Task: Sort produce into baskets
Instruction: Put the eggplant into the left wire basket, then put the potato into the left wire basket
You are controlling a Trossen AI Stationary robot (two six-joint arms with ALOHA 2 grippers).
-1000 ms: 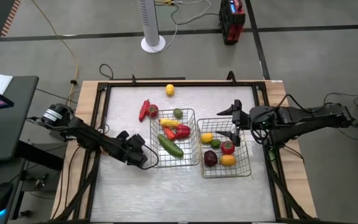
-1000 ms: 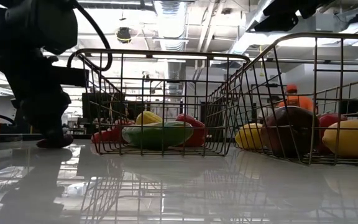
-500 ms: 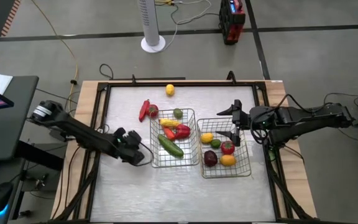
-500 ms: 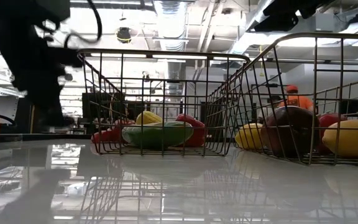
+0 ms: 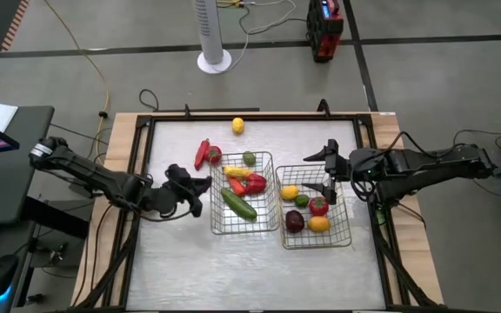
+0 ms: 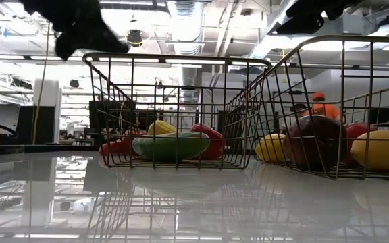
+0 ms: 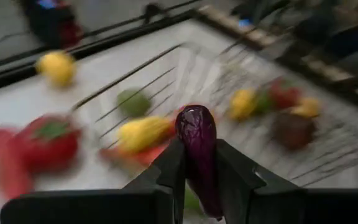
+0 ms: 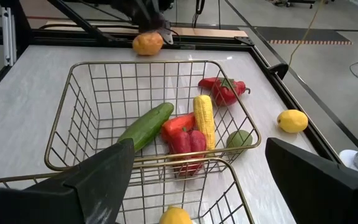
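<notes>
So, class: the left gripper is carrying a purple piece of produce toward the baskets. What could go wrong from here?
1. The left gripper pinches the purple eggplant only low down, so it might slip out in transit.
2. It sits close to the left basket, so it might clip the rim.
3. The right gripper hangs open over the right basket; a delivery there could bring the arms together.

Dark purple, glossy: the eggplant. Gold-coloured wire mesh: both baskets. Green cucumber, yellow corn, red pepper in one. Yellow lemon near the table's far edge. White, faintly marbled: the table.
</notes>
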